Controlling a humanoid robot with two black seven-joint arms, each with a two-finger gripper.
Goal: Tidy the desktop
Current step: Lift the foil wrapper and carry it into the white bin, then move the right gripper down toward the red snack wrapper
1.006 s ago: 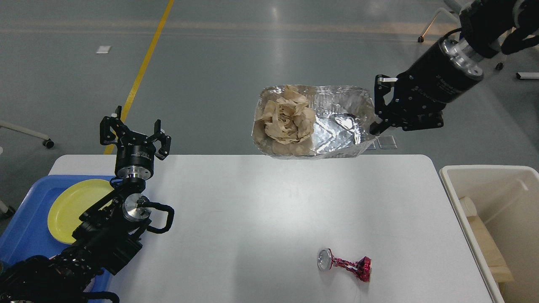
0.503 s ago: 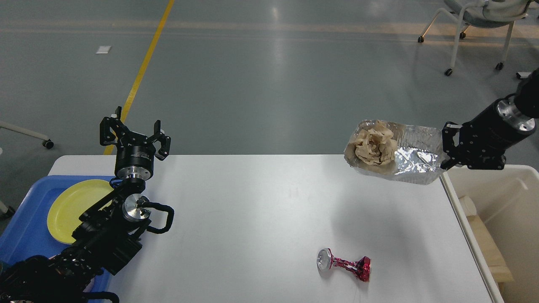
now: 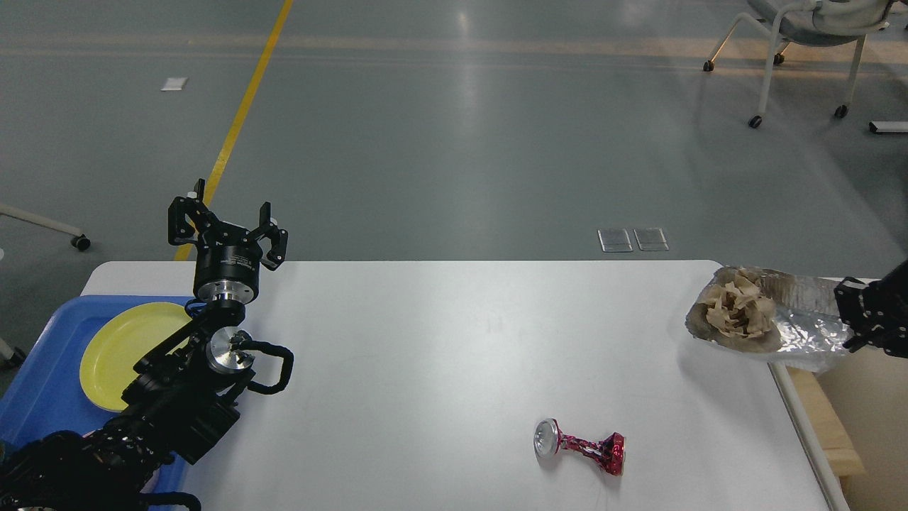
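The white desktop (image 3: 425,369) fills the lower part of the head view. My right gripper (image 3: 851,326) at the far right edge is shut on the rim of a crumpled foil tray (image 3: 805,330). The tray holds a wad of brown paper (image 3: 738,312) and hangs over the desktop's right edge, above the cream bin. A red-stemmed glass or candlestick lies on the desktop at the front right. My left gripper (image 3: 227,227) is open and empty, raised above the desktop's back left corner.
A blue tray (image 3: 42,383) with a yellow plate (image 3: 120,348) sits at the left edge, partly behind my left arm. The cream bin (image 3: 816,426) stands against the right edge, with cardboard inside. A wheeled chair (image 3: 809,28) stands on the floor at the back right.
My right arm has carried the foil tray with the brown paper from above the desktop's back edge down and right, over the bin. The left arm and the red-stemmed glass or candlestick have not moved.
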